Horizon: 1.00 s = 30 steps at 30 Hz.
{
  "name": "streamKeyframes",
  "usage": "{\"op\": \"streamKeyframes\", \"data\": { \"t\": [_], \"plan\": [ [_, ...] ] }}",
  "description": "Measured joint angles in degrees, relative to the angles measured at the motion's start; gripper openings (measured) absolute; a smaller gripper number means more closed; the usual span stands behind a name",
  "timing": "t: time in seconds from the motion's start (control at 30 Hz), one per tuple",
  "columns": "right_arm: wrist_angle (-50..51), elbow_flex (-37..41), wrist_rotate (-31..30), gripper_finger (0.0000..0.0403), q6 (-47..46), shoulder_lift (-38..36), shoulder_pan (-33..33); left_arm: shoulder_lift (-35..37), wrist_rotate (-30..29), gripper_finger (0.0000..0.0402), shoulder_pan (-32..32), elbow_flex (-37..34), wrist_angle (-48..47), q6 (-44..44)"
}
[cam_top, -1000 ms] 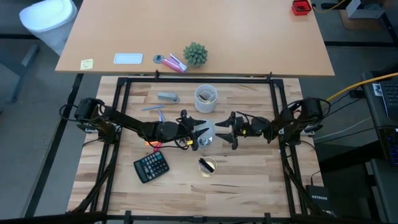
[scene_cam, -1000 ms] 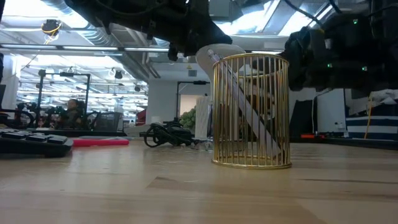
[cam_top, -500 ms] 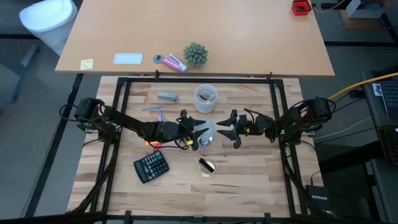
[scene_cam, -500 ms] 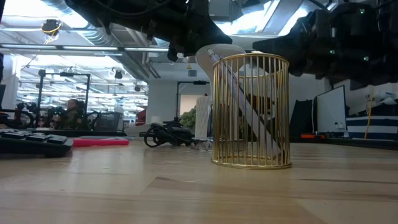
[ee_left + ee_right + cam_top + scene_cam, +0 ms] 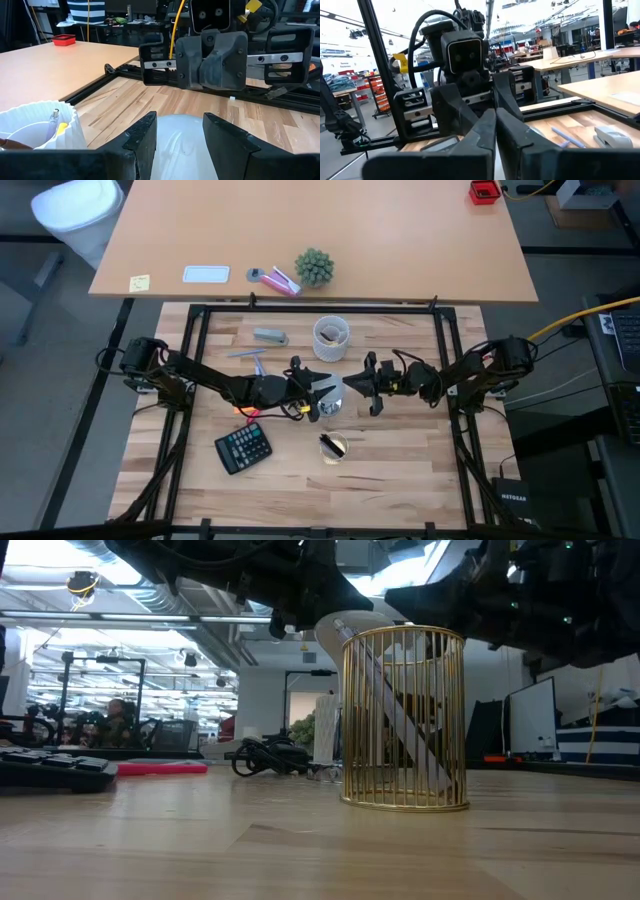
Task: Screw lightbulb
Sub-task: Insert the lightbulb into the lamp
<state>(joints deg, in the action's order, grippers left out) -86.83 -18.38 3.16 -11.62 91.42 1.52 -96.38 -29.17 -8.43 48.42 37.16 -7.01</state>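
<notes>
The lightbulb [image 5: 180,145] shows as a white rounded dome between my left gripper's [image 5: 180,122] two fingers; its screw base is hidden. In the high view it [image 5: 336,394] hangs over the table's middle at the tip of my left gripper [image 5: 325,393]. In the low view its white top [image 5: 362,622] rises behind the gold wire cup. My right gripper [image 5: 352,387] faces it from the right, fingers shut [image 5: 495,125] with nothing between them, a short way off the bulb. My left gripper pinches the lightbulb's white glass [image 5: 162,140] between its two fingers, one on each side of the dome. The fingers come nearly level from the table's left. The bulb is lifted clear of the table; which way its base points is hidden.
A gold wire cup [image 5: 333,446] holding a pen stands near the front, a calculator [image 5: 243,448] to its left. Behind the grippers are a white fluted paper cup [image 5: 331,337], a grey stapler [image 5: 270,336] and a blue pen [image 5: 250,355]. A black cord [image 5: 265,755] lies farther back.
My right gripper has shut its fingers, which stood wide open a second ago. It has risen a little and tipped its nose upward, staying just right of the bulb. My left gripper and the lightbulb have kept still.
</notes>
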Motion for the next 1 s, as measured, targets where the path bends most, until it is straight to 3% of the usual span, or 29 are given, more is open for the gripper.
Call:
{"op": "streamKeyframes", "data": {
  "t": [0.47, 1.0],
  "plan": [
    [10.2, -2.7, -2.5, 0.0007, 3.1, 0.0, 0.0, 0.0, -0.1, 0.0153, 0.0, 0.0, 0.0, 0.9],
    [14.1, -4.5, -4.1, 0.0005, 4.5, -0.2, 0.0, 0.0, -0.1, 0.0153, 0.0, -0.1, 0.8, 1.6]
  ]
}}
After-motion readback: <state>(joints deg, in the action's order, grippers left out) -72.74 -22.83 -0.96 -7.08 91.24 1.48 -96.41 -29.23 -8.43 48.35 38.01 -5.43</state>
